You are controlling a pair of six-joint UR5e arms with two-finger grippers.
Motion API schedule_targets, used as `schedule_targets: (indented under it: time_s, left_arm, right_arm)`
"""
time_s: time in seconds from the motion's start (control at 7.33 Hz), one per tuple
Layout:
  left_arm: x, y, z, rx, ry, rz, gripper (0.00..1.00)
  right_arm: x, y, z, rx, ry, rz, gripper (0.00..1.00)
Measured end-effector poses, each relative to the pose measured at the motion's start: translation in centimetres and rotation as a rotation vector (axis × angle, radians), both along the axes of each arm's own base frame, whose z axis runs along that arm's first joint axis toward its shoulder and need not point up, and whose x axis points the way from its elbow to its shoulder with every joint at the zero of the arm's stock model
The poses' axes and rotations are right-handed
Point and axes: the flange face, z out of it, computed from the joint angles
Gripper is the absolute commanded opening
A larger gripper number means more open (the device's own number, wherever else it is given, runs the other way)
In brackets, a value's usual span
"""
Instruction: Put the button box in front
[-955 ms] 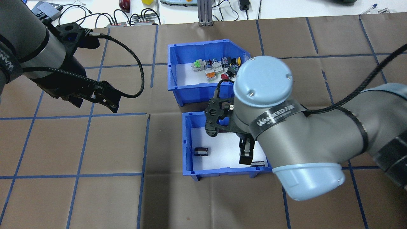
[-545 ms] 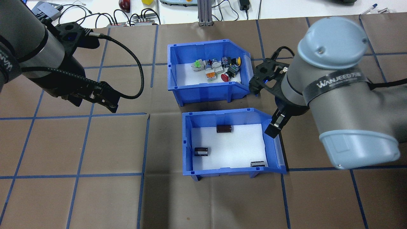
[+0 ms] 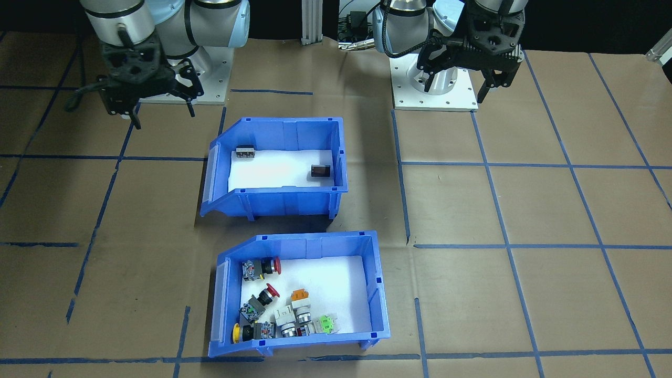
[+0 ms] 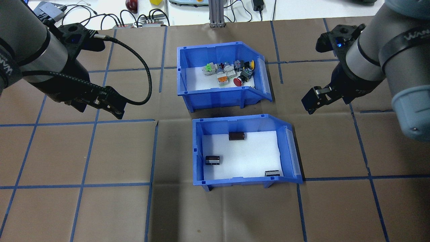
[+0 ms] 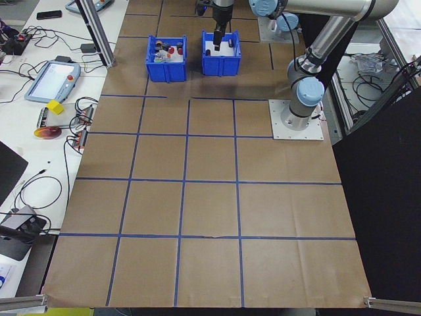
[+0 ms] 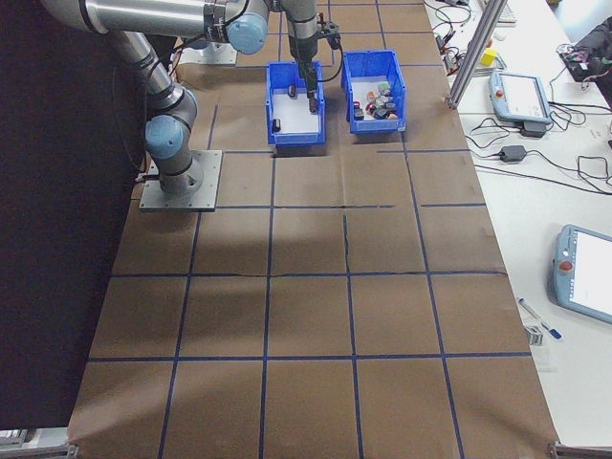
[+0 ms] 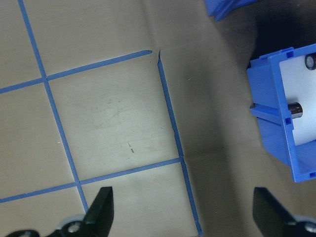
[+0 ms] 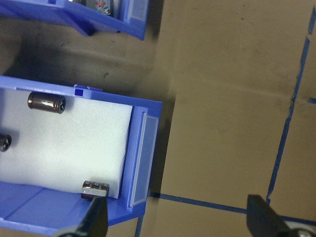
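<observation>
Showing two blue bins on the brown-papered desk [image 4: 100,154], both hands clear of them. The button box [image 4: 220,97] lies farther from the robot's base; the other bin [image 4: 198,151], holding dark cylinders, lies just behind it, nearer the base, a narrow gap between them. Judged from this layout, the button box appears already set in front, so the step in hand is probably withdrawal: each arm should lift and retreat without brushing a bin wall or nudging the pair out of line.

The right hand [image 4: 312,99] hangs beside the bins' open fronts, well apart from them, its fingers spread and empty in the wrist view. The left hand [image 4: 109,107] hovers over bare paper on the opposite side, likewise spread and empty.

Counts, largest first: two arms, two bins; three dark cylinders [image 4: 236,135] in the other bin; roughly seven or eight push-button switches [image 4: 239,80] clustered in the button box, too crowded for an exact count.
</observation>
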Motion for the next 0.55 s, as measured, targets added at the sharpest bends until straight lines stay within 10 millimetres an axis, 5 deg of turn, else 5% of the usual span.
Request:
schedule_targets:
  time_s: [0.27, 0.55]
  left_arm:
    - [0.0, 0.0, 0.0, 0.001, 0.000, -0.001, 0.99]
    - [0.0, 0.0, -0.1, 0.002, 0.000, -0.001, 0.99]
  right_arm:
    - [-0.3, -2.0, 0.6, 0.017, -0.026, -0.273, 1.00]
    - [0.1, -5.6, 0.7, 0.058, -0.026, -0.334, 1.00]
